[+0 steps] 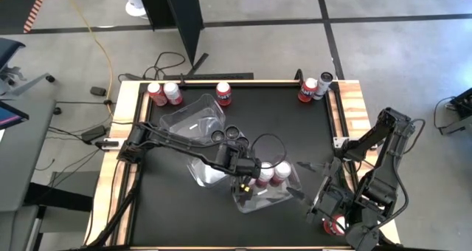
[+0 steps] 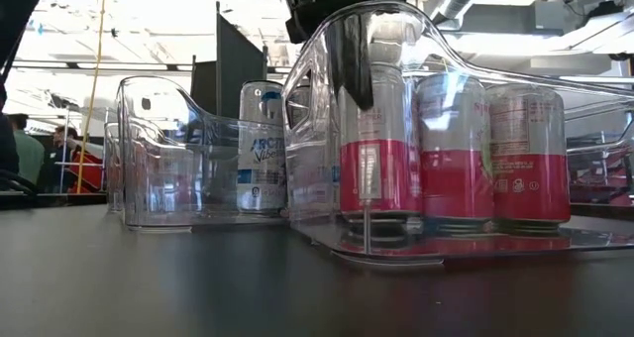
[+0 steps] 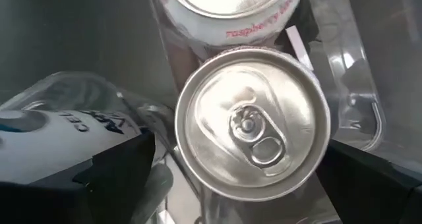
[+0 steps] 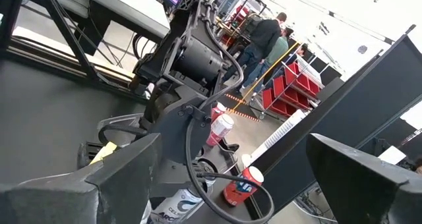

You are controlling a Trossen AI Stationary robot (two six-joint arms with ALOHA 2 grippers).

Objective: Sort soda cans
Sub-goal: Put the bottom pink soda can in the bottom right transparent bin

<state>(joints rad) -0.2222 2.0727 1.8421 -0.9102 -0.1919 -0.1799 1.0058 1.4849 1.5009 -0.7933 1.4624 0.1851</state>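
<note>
I take the clear tub (image 1: 284, 196) nearest the front edge of the table as my landmark. My left gripper (image 1: 247, 183) hangs directly over that tub's left end, and through its wrist camera I look straight down on the silver top of a white-and-red can (image 3: 252, 124) that stands in the tub. The dark fingers (image 3: 115, 178) sit wide on either side of that can with gaps showing, so I read the claw as fully spread and holding nothing. In the low view three white-and-red cans stand upright in a row inside the tub, the left one (image 2: 379, 144) under the gripper, the other two (image 2: 490, 149) just beside it to the right.

A second clear tub (image 1: 205, 171) lies just left of the landmark tub and holds a white can with blue lettering (image 2: 263, 149). A third tub (image 1: 193, 117) lies farther back and to the left. Two dark-topped cans (image 1: 227, 135) stand between that one and my landmark.

Along the table's far edge, well apart from the landmark tub, stand four red and white-and-red cans and a white one with a dark top: three (image 1: 171, 93) towards the left, two (image 1: 314, 88) towards the right.

My right gripper (image 1: 304, 179) waits just right of the landmark tub, fingers spread wide, gripping nothing. One red can (image 1: 337, 224) stands by that arm's base, near the front right corner.
</note>
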